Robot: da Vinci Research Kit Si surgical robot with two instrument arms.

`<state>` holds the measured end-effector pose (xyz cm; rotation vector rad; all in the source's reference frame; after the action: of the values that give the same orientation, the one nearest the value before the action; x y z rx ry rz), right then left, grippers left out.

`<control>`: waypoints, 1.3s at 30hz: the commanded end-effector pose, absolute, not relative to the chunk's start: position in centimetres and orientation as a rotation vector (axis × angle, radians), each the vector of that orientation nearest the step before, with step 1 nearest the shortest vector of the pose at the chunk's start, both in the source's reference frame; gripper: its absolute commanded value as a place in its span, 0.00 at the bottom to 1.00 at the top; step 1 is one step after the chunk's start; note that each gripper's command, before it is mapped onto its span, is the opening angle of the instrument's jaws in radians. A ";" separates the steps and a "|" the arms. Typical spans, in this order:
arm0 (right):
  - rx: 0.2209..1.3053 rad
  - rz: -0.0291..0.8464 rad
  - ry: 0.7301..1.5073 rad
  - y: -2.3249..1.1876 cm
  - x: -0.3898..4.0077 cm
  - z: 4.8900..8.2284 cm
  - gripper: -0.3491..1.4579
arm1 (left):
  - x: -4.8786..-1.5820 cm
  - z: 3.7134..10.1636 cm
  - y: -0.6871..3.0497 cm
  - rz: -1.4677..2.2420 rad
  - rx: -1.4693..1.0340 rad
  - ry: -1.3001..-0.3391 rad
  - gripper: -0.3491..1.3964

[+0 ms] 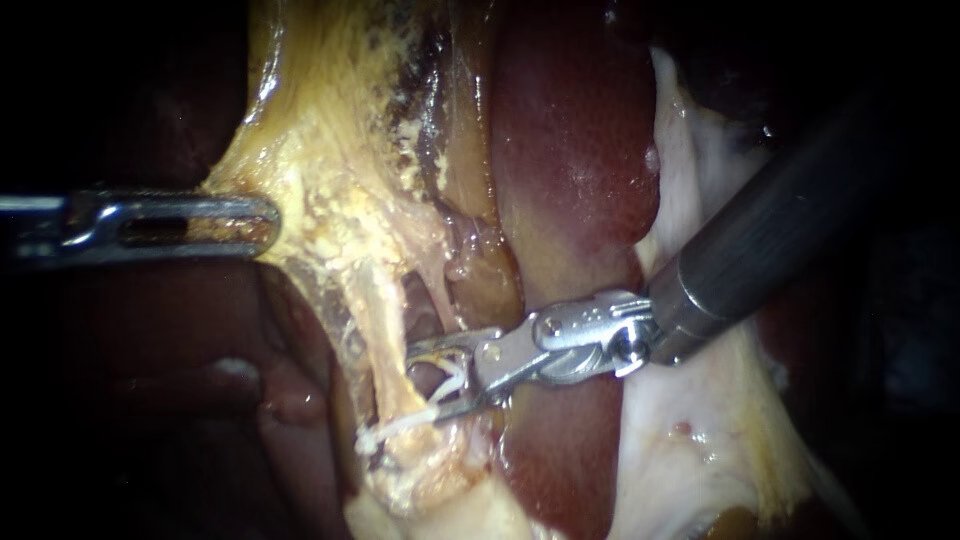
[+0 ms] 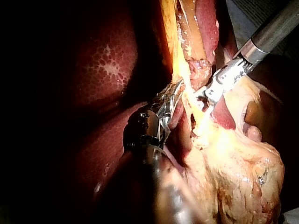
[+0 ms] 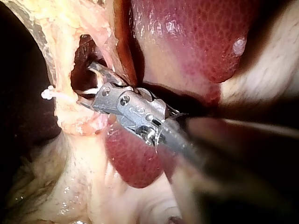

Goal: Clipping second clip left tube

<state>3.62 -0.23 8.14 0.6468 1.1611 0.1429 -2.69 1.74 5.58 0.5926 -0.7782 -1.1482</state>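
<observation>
Steel pincer, R instrument point(image 1: 424, 383): open, tips at 3 o'clock edge of left tube point(image 1: 385, 365), not clearly across. White clip point(image 1: 395, 428) on tube twd 6 o'clock. L instrument point(image 1: 268, 222) pincer closed on yellow tissue point(image 1: 320, 150), 9 o'clock. Rec: advance until tips pass tube, stay clear of clip, then close.

Place: surgical practice bench.
Signs: exposed liver point(image 1: 570, 140); yellow fatty tissue point(image 1: 330, 170) gripped by left instrument point(image 1: 262, 222); right instrument point(image 1: 425, 382) just beside it.
</observation>
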 end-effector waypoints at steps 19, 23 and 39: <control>0.651 0.150 1.162 -0.10 3.50 8.04 0.41 | -2.63 5.56 1.80 -1.151 0.592 -0.779 0.00; 0.632 0.175 1.159 0.02 3.36 7.93 0.43 | -2.59 5.56 1.84 -1.154 0.586 -0.778 0.00; 0.611 0.209 1.170 0.40 3.00 7.44 0.45 | -2.56 5.57 1.86 -1.156 0.581 -0.778 0.00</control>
<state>3.01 0.39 7.42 0.6097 1.1714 0.2107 -2.55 1.86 5.57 0.5809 -0.7778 -1.1564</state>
